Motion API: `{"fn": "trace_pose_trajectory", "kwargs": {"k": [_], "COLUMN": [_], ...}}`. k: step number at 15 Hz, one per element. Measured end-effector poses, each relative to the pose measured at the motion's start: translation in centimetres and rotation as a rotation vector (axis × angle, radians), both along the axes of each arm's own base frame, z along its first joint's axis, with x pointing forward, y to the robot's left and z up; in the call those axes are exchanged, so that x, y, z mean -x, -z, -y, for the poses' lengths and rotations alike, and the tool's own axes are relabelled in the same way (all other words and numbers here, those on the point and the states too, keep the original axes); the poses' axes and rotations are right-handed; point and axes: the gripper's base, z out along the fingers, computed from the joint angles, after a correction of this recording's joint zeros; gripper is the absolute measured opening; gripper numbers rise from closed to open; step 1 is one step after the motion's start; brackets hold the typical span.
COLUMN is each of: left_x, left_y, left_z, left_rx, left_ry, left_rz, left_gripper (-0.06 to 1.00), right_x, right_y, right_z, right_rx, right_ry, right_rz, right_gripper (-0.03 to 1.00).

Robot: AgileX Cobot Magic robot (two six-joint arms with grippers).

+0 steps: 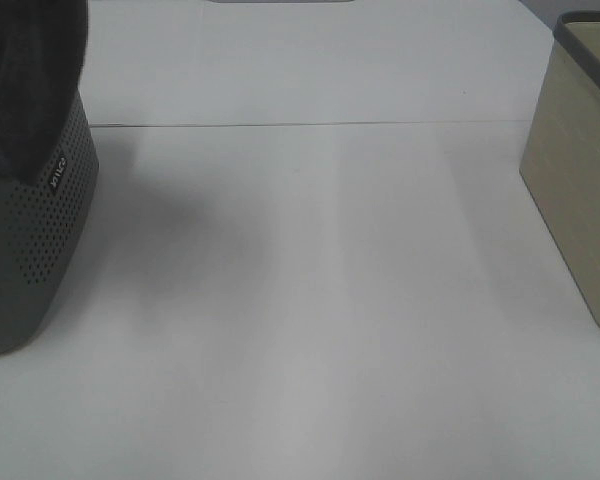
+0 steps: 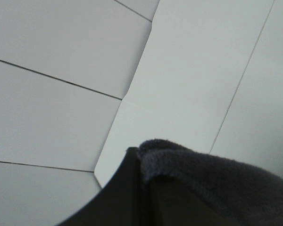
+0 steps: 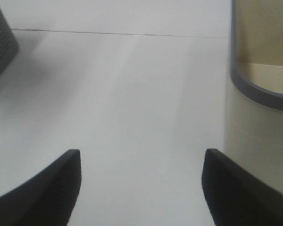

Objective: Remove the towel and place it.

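A dark grey towel [image 1: 30, 70] hangs down from above the picture over the top of a dark perforated basket [image 1: 30, 240] at the left. In the left wrist view the towel [image 2: 217, 188] lies pressed against a dark finger [image 2: 118, 197] of my left gripper [image 2: 140, 157], which is shut on it; the other finger is hidden by the cloth. My right gripper [image 3: 141, 165] is open and empty over the white table [image 3: 132, 94], next to a beige bin [image 3: 259, 117]. Neither gripper shows in the high view.
The beige bin [image 1: 580, 200] with a grey rim stands at the right edge of the table [image 1: 310, 300]. A seam [image 1: 310, 124] runs across the table's far part. White panels [image 2: 61, 70] fill the left wrist view behind the towel.
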Motion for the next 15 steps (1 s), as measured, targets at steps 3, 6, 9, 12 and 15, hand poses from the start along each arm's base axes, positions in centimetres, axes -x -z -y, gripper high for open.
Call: {"fn": "trace_pose_trajectory", "kwargs": {"k": [3, 6, 9, 12, 15], "left_x": [0.1, -1.2, -2.5, -2.4, -2.2], "left_y": [-0.8, 2.7, 5.2, 5.2, 5.3], "left_z": [5.2, 8.7, 9.3, 9.4, 9.6], "left_rx": [0.175, -0.003, -0.122, -0.108, -0.091], "left_ry": [0.047, -0.039, -0.119, -0.108, -0.093], "left_rz": [-0.022, -0.135, -0.194, -0.209, -0.230], "left_gripper": [0.00, 0.00, 0.00, 0.00, 0.00], "right_x": [-4.1, -8.4, -11.6, -14.1, -16.2], "right_y": [-0.2, 0.7, 1.7, 2.6, 3.0], "right_z": [-1.6, -2.9, -3.6, -4.0, -4.8], "right_rx": [-0.025, -0.081, -0.175, -0.199, -0.180], "right_ry": [-0.190, -0.352, -0.383, -0.428, -0.583], "right_rz": [-0.083, -0.167, -0.197, -0.195, -0.115], "right_gripper": [0.68, 0.68, 0.68, 0.68, 0.68]}}
